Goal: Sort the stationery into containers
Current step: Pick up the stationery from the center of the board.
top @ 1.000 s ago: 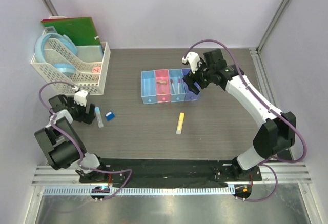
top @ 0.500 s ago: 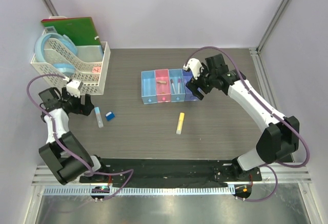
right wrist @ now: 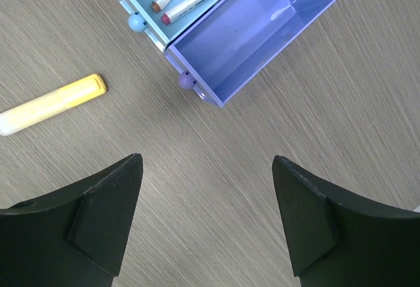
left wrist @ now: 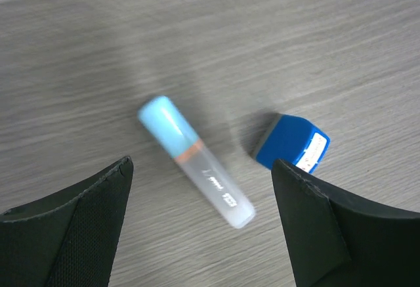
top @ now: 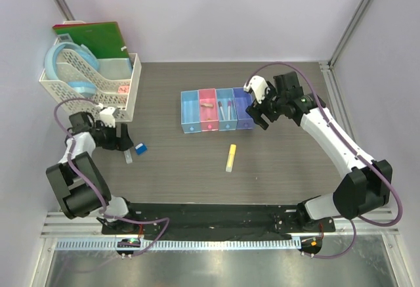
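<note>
- The dark wood-grain tabletop (top: 197, 182) sat inside pale walls, with a white lattice basket (top: 79, 100) at its far left.
- In the top view, the row of 4 bins (top: 191, 116) stood mid-tabletop. A tan eraser (top: 207, 105) lay in the pink one and 2 pens (top: 224, 108) in the light blue bin (top: 226, 123), while the purple bin (top: 241, 115) held nothing.
- The yellow marker (top: 231, 157) lay loose in front of the row, apart from it.
- The left hand (top: 123, 138) hovered near the basket, beside a blue-capped marker (top: 128, 157) and a blue cube (top: 140, 148). The right hand (top: 258, 117) hung just beside the purple bin.
- In the left wrist view, the fingers (left wrist: 72, 228) were spread wide and held nothing. The blue-capped marker lay slantwise between them, with the blue cube just beside it.
- Closing on that slanted round barrel could roll or twist it free. One finger could also catch the cube and shove it away.
- In the right wrist view, the fingers (right wrist: 98, 215) were apart and empty over bare tabletop. The purple bin's corner lay just ahead, and the yellow marker lay off to one side, outside the gap.
- Swinging toward the marker from there could clip the bin's corner and shift the whole joined row. A slightly off-centre grip could roll the marker away.
</note>
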Robot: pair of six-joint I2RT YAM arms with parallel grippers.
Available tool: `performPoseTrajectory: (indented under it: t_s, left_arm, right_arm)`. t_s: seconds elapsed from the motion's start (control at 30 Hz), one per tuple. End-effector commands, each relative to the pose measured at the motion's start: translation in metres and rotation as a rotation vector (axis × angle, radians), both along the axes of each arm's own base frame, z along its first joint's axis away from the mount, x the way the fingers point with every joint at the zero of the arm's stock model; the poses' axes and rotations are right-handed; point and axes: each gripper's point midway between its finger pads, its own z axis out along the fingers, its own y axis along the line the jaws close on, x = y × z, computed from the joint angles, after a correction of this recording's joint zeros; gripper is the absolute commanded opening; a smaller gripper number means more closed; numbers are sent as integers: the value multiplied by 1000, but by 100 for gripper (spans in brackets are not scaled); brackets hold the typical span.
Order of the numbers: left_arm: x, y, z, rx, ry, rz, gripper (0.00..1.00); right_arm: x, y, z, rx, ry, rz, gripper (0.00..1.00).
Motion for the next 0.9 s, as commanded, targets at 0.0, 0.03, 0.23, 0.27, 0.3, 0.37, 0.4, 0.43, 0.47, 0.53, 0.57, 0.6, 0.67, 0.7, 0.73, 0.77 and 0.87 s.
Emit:
performPoseTrajectory:
  t_s: [0.0,0.03,0.23,0.27,0.3,0.37,0.4,0.43,0.47,0.53,0.57,0.6,0.67,0.7,0.73,0.77,0.87]
  left_arm:
    - [1,-3,-15,84,46,37,85]
    - [-1,1,-20,106,65,52,85]
    - [-7,12,-37,161,146,103,83]
    - [-9,16,-41,173,163,114,83]
    - [-8,17,-42,180,167,118,83]
    - [-8,22,-44,199,170,137,83]
    - [-6,22,-45,203,169,139,82]
    - [-6,23,-45,201,168,143,82]
    - [-3,23,-45,200,161,149,83]
    - [-3,23,-49,194,176,153,81]
    - [-1,23,-49,202,175,148,79]
    - [0,23,-52,208,185,149,76]
    - [3,24,-52,212,186,150,72]
    - [3,24,-51,213,186,151,66]
    - [4,25,-52,219,188,151,63]
    - [4,26,-52,220,190,151,60]
    - [4,23,-53,217,194,144,51]
  right_arm:
    - [-1,4,12,43,-40,13,85]
    - [-2,4,9,45,-28,7,85]
    - [-14,6,-16,69,76,-24,85]
    - [-17,7,-19,71,87,-24,85]
    - [-21,7,-24,73,105,-26,84]
    - [-29,12,-30,88,134,-14,85]
    - [-35,14,-37,83,153,-8,84]
    - [-41,18,-39,81,159,7,85]
    - [-45,21,-42,81,167,17,85]
    - [-54,25,-51,78,192,29,85]
    - [-59,30,-55,78,206,35,84]
    - [-64,31,-64,71,229,31,84]
    - [-69,37,-74,65,254,34,84]
    - [-74,37,-82,66,283,16,82]
    - [-73,39,-86,69,287,5,82]
    - [-74,39,-90,71,298,-12,81]
    - [-74,40,-106,71,339,-65,80]
